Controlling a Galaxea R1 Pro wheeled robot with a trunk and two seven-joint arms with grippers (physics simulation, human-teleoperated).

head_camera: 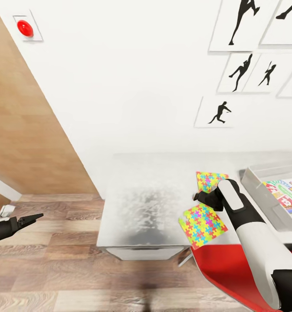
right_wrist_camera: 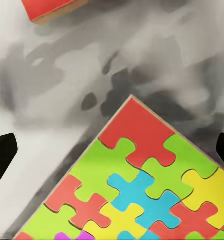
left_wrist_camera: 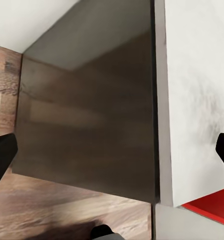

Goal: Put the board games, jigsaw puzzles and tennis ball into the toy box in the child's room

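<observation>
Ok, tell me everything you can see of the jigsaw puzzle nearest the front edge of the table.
The near jigsaw puzzle is a thin flat square printed with interlocking pieces in red, yellow, green, blue and pink, with a pale edge that looks like card or wood. It lies flat on the light grey table, turned corner-on, one corner at or just past the front edge above the red seat. The right gripper hovers above, jaws spread, not touching. The second puzzle lies behind it, apart.

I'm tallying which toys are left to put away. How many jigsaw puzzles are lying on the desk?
2. One thin multicoloured jigsaw square lies at the light-grey desk's front edge, beside the right end effector. The other lies behind that end effector, partly covered by it.
</observation>
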